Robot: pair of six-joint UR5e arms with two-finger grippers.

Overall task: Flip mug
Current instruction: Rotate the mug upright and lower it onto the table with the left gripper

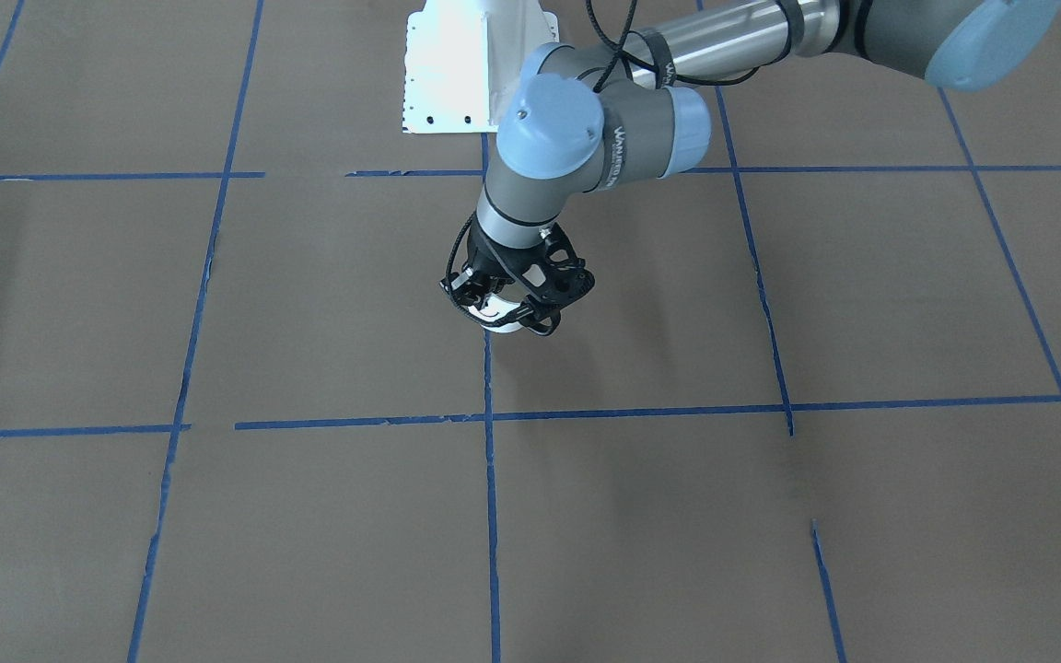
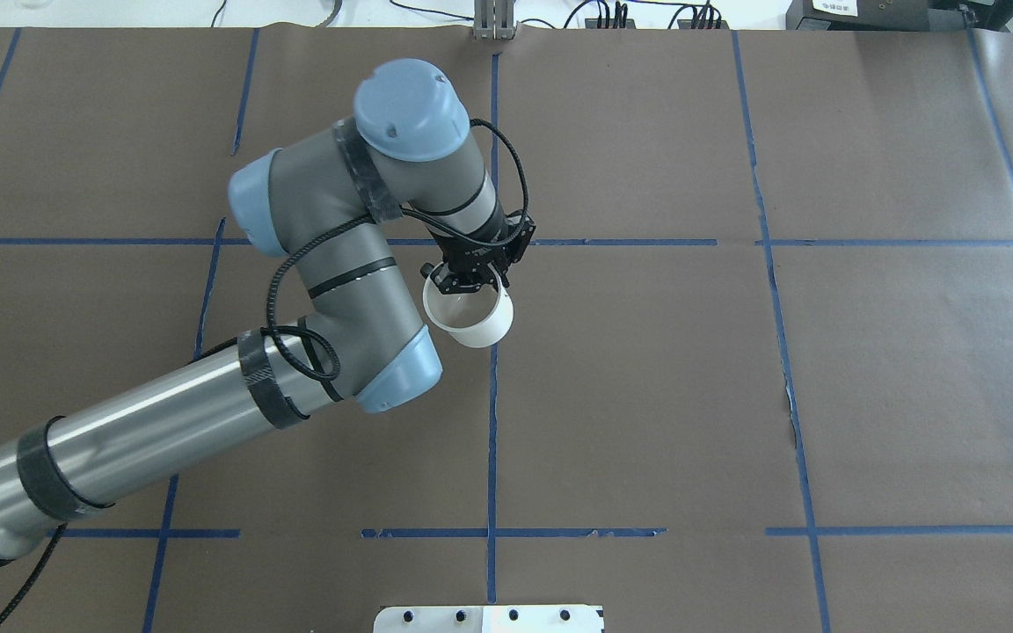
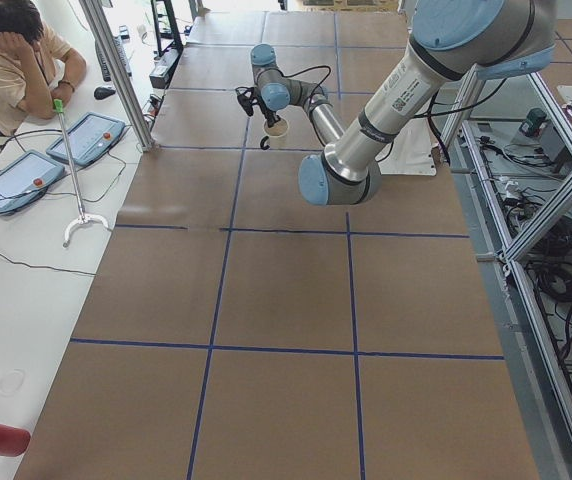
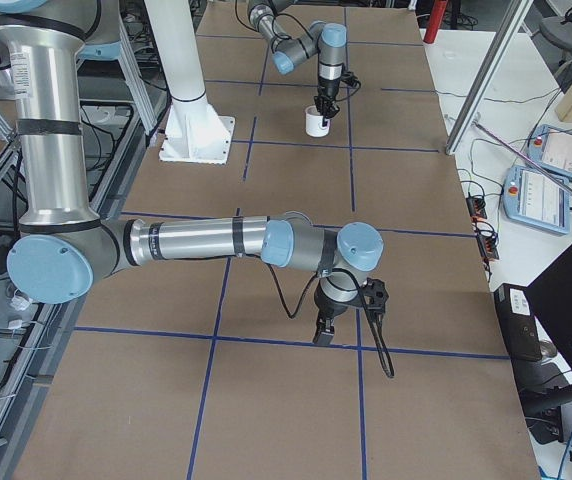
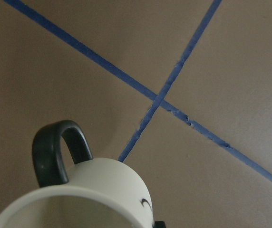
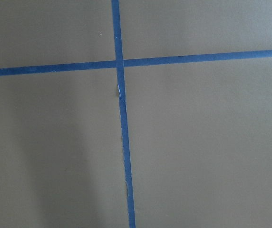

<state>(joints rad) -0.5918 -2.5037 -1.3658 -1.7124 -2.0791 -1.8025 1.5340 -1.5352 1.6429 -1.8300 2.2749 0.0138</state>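
Observation:
The white mug (image 2: pixel 475 323) is held mouth up above the table, near its middle, with its pale interior showing. My left gripper (image 2: pixel 470 280) is shut on its rim from above. In the front-facing view the gripper (image 1: pixel 514 299) covers most of the mug (image 1: pixel 501 319). The left wrist view shows the mug (image 5: pixel 110 183), its black handle (image 5: pixel 55 149) and part of a black mark on its side. My right gripper (image 4: pixel 323 335) hangs low over the table in the exterior right view only; I cannot tell if it is open.
Blue tape lines (image 2: pixel 492 440) divide the brown table cover into squares. The white robot base plate (image 1: pixel 471 69) stands at the robot's edge of the table. An operator (image 3: pixel 16 55) sits beside tablets past the far edge.

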